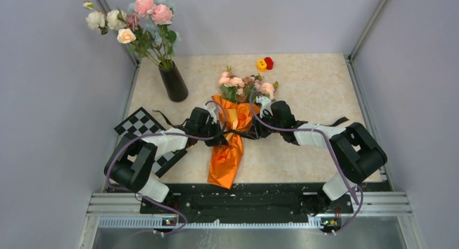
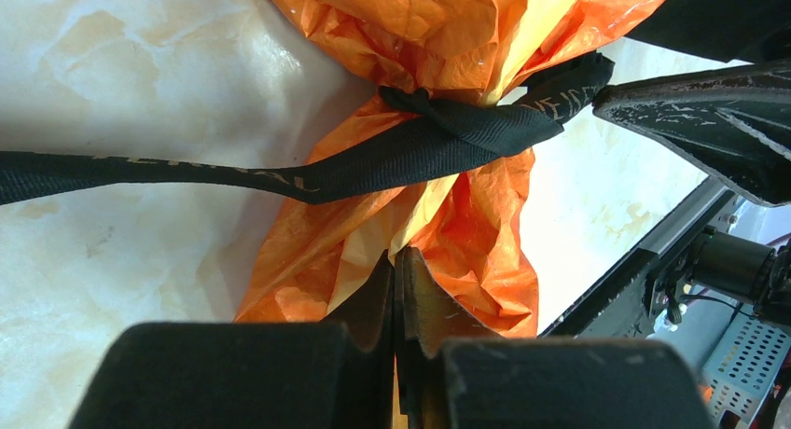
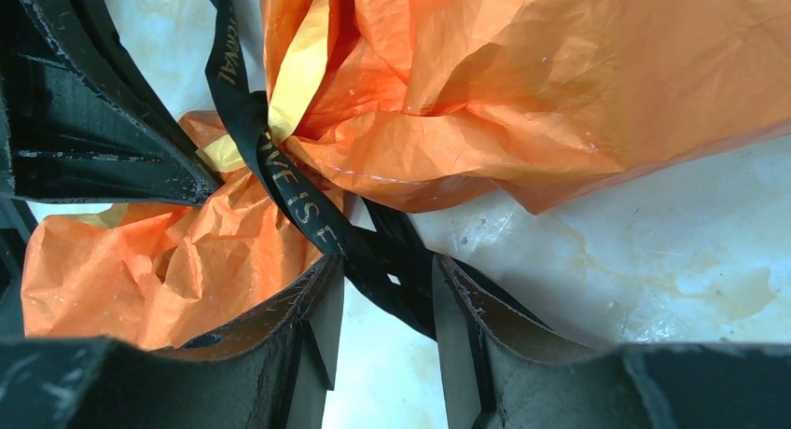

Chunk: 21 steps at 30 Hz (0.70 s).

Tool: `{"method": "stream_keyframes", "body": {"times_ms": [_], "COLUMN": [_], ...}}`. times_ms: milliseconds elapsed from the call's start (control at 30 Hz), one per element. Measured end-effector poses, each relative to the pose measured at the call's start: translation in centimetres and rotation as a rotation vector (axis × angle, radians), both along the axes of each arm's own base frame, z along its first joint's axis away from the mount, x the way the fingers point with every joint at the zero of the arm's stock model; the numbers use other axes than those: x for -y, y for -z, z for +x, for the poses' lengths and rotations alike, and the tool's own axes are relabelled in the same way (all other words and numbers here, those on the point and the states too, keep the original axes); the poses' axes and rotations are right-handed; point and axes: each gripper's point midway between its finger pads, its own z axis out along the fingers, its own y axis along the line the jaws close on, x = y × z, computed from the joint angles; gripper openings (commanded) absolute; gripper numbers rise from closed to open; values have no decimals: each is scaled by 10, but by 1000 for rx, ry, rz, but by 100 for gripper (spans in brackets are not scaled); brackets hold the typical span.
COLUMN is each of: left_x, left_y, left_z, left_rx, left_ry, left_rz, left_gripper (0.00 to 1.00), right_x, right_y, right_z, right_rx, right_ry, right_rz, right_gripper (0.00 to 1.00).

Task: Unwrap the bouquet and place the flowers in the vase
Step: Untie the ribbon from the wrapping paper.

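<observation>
We are viewing the vase (image 1: 174,82) standing at far left, well apart from the right arm. The left gripper (image 2: 394,256) is pressing its jaws fully together, tips touching the orange wrap of the bouquet (image 1: 226,159) lying at centre. The right gripper (image 3: 387,266) is straddling the black ribbon (image 3: 308,214) beside the knot, jaws partly apart.

Ribbon (image 3: 280,177) lettering seemingly partly hidden.
</observation>
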Motion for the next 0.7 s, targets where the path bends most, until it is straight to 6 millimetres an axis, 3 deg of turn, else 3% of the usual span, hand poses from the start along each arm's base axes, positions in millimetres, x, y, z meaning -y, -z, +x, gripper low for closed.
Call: {"method": "stream_keyframes", "body": {"times_ms": [267,467,700], "left_x": [0,0,0], "left_y": [0,0,0], "left_z": [0,0,0], "left_rx": [0,0,0], "left_ry": [0,0,0], "left_rz": [0,0,0], "left_gripper": [0,0,0], "right_x": [-7,-13,-16], "right_y": [-2,-5,-6], "right_z": [-6,-8,-9], "right_rx": [-18,-16,-20], "right_ry": [-40,-60,-66], "right_rz": [32,60,73], "right_gripper": [41,30,25]}}
